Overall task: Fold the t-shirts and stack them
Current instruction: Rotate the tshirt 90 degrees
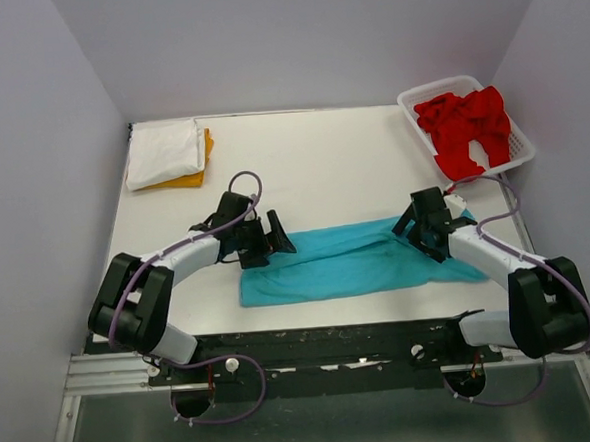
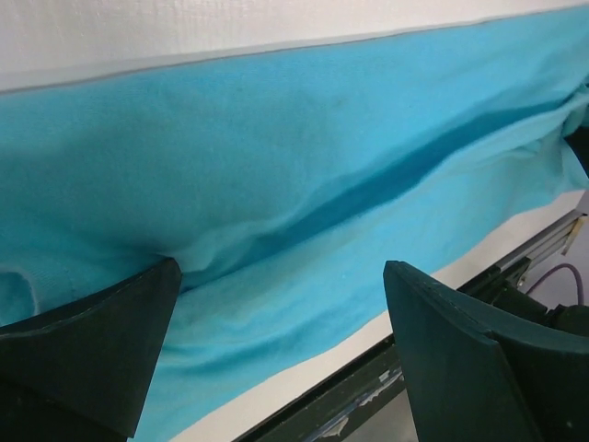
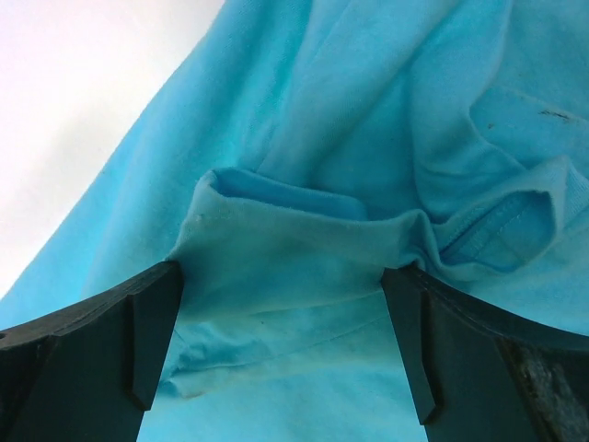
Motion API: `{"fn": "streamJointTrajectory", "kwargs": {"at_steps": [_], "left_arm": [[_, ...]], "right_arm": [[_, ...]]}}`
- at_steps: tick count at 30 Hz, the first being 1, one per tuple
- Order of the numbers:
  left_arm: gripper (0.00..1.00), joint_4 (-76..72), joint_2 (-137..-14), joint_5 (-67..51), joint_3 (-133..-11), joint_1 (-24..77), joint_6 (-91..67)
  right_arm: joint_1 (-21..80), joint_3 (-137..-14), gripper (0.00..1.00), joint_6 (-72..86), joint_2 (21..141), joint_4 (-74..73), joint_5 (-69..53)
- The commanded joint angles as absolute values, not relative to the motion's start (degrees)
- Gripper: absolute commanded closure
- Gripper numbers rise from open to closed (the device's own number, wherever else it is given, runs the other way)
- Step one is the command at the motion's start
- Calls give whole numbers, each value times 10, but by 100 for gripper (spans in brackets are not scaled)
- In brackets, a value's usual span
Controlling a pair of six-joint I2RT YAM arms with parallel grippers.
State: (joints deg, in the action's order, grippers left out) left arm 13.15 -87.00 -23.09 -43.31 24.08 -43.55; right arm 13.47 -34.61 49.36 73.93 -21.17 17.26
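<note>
While the turquoise t-shirt point(image 1: 348, 262) is lying across the bench point(image 1: 322, 164), I am holding my left hand point(image 1: 273, 248) and right hand point(image 1: 418, 233) wide over its ends.

A turquoise t-shirt point(image 1: 348, 263) lies along the near edge of the bench point(image 1: 352, 167). An orange t-shirt point(image 1: 187, 179) sits far left, a basket point(image 1: 432, 86) far right.
</note>
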Motion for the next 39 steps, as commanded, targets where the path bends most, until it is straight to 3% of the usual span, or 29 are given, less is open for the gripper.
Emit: {"fn": "streamJointTrajectory", "kwargs": {"at_steps": [1, 8, 14, 22, 29, 33, 39], "left_arm": [[1, 135, -834, -226, -314, 253, -457], [1, 137, -703, -215, -202, 317, -534], [2, 161, -627, -171, -196, 379, -586], [1, 14, -697, -109, -227, 454, -678], [2, 155, -796, -51, -369, 543, -664], [1, 211, -751, -4, -404, 570, -649], [1, 238, -681, 23, -415, 598, -598]], "right_arm": [[133, -364, 0, 472, 830, -98, 147], [157, -546, 0, 417, 1025, 38, -10], [191, -833, 0, 343, 1246, 21, -63], [197, -1156, 0, 261, 1486, -36, -140], [196, -1271, 0, 224, 1520, -57, -107], [197, -1299, 0, 189, 1480, -85, -87], [197, -1252, 0, 174, 1375, -125, 90]]}}
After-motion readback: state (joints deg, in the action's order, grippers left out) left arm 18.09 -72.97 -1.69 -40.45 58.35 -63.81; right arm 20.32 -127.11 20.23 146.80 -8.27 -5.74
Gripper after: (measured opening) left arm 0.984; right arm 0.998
